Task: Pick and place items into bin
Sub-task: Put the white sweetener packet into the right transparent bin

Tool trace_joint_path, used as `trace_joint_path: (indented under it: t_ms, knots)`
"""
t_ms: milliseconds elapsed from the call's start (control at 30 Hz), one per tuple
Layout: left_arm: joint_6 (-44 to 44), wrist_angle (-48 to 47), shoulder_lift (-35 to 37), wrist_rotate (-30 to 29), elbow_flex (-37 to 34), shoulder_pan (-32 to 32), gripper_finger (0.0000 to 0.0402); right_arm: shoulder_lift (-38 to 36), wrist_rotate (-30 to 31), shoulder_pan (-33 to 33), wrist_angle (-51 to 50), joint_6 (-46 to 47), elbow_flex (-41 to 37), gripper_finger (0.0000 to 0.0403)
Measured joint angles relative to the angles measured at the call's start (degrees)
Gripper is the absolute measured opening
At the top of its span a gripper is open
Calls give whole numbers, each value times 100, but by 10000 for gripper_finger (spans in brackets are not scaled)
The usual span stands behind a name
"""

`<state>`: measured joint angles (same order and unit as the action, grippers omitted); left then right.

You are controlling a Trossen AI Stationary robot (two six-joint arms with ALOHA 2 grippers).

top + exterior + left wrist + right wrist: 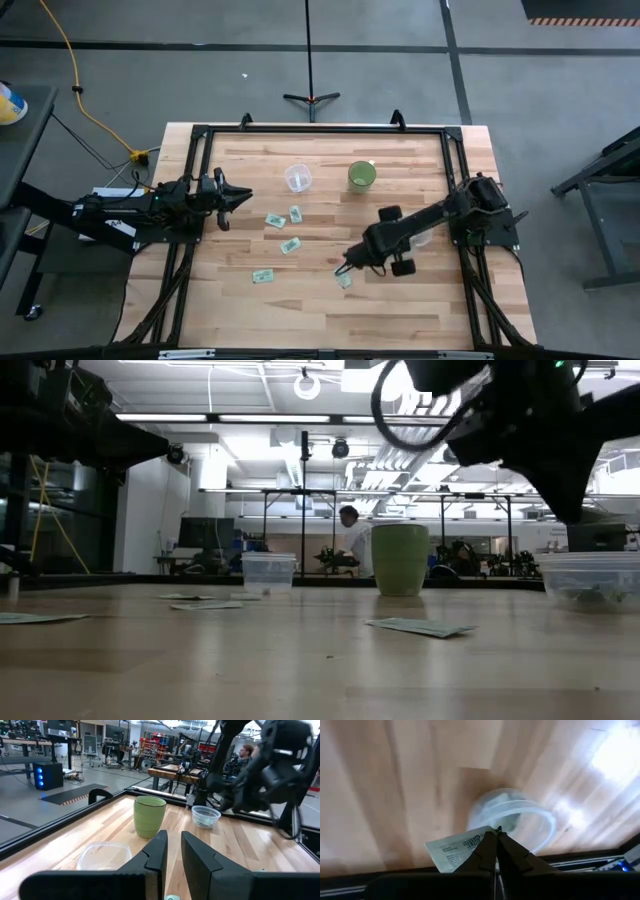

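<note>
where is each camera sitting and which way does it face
High: overhead, straight down on the table; both arms show.
Low: table height, looking level across at the green cup; arms overhead.
Left wrist: past the left gripper, narrowly open, toward the cup.
Right wrist: down at the clear bin; right gripper shut on a packet.
The green cup shows in high, low and left wrist.

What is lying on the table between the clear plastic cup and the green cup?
Nothing. In the high view, the wood between the clear plastic cup and the green cup is bare.
</note>
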<state>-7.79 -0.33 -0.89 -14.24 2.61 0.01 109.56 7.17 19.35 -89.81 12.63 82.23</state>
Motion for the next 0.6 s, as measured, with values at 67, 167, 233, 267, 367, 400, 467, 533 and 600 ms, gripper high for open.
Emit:
trace_joint_path:
  t_ms: [67, 167, 233, 267, 367, 400, 467, 533, 600]
  knots:
    - [0, 31, 2, 0, 0, -1, 92, -102, 11, -154, 17, -117, -177, 2]
    - [0, 30, 2, 0, 0, -1, 92, -256, 125, -380, -12, -87, -441, 2]
    - [0, 30, 2, 0, 0, 0, 92, -379, 130, -527, 12, -82, -686, 2]
    - [0, 32, 2, 0, 0, 0, 92, -456, 120, -594, 50, -97, -810, 1]
    - [0, 30, 2, 0, 0, -1, 92, -642, 40, -795, 265, -110, -1214, 3]
    - [0, 30, 2, 0, 0, -1, 92, -679, 29, -861, 379, -95, -1334, 5]
    - [0, 30, 2, 0, 0, 0, 92, -757, 36, -985, 554, -82, -1524, 11]
    - [0, 30, 2, 0, 0, 0, 92, -810, 41, -1095, 659, -100, -1641, 19]
    - [1, 28, 2, 0, 0, 0, 92, -836, 155, -1179, 673, -101, -1693, 29]
